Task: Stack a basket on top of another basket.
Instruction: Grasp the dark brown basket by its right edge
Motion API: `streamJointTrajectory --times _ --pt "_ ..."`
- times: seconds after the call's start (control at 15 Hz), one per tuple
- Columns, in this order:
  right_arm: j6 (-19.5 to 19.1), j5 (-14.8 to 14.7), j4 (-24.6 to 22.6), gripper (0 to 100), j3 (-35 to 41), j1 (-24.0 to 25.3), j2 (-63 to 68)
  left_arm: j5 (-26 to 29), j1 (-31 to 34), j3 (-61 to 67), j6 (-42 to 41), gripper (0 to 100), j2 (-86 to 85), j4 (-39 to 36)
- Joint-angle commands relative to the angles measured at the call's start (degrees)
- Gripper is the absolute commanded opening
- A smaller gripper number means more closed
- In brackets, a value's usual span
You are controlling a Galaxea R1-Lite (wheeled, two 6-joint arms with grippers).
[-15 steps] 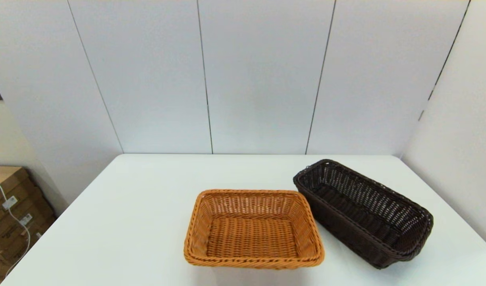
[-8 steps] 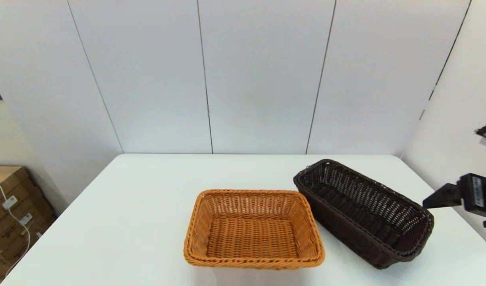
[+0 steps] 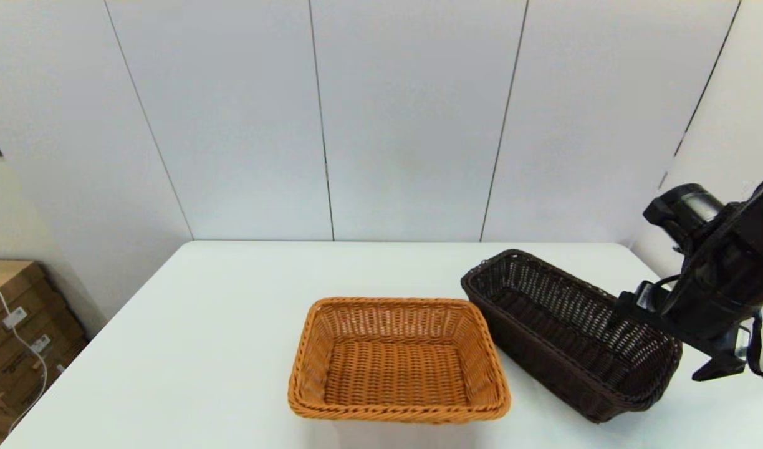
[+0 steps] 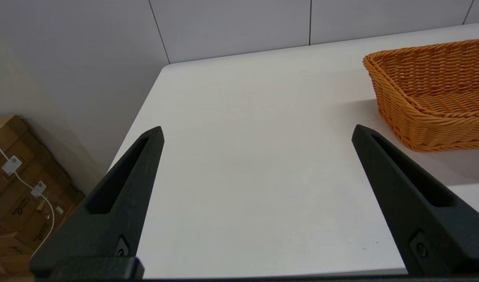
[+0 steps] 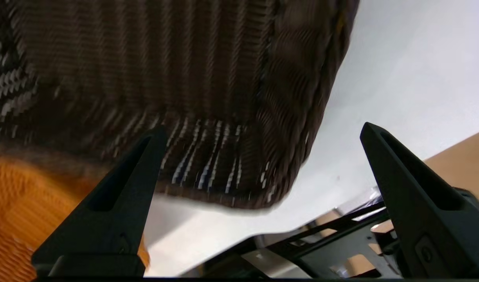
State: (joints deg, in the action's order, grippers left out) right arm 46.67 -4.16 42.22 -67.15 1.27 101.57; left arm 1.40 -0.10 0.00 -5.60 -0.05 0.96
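Right pincer [image 3: 659,340] arrived, white table [image 3: 232,324], grey panels [image 3: 406,118]

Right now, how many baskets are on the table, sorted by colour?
Dark brown basket: 1
Orange basket: 1
Total: 2

Two baskets sit on one white table [image 3: 232,324]. One is the dark brown basket [image 3: 568,330] at right; one is the orange-tan basket [image 3: 397,358] left of it.
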Motion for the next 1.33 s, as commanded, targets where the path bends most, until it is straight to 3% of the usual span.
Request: streamJointTrajectory --times 0.07,0.2,0.53,0.67,0.93,1.2,1.27,1.33 --pt "-0.6 6.2 -0.2 100 0.1 -7.2 3.9 0.0 0.0 0.3 -0.1 100 0.0 0.0" --pt "-1.7 7.3 -3.5 100 1.4 -9.9 5.5 0.0 0.0 0.3 -0.1 100 0.0 0.0" --pt "-1.8 8.4 -7.3 100 4.1 -10.1 11.0 0.0 0.0 0.3 -0.1 100 0.0 0.0" --pt "-1.9 10.3 -10.0 100 5.8 -10.3 11.5 0.0 0.0 0.3 -0.1 100 0.0 0.0" --pt "-1.9 11.0 -10.6 100 6.1 -10.8 14.4 0.0 0.0 0.3 -0.1 100 0.0 0.0" --pt "-2.1 11.2 -14.2 100 8.2 -11.2 14.0 0.0 0.0 0.3 -0.1 100 0.0 -0.1" --pt "-1.9 11.2 -14.3 0 8.3 -11.2 14.0 0.0 0.0 0.3 -0.1 100 0.0 0.0" --pt "-2.1 11.3 -14.4 0 8.3 -11.2 13.9 0.0 0.0 0.3 -0.1 100 0.0 -0.1"
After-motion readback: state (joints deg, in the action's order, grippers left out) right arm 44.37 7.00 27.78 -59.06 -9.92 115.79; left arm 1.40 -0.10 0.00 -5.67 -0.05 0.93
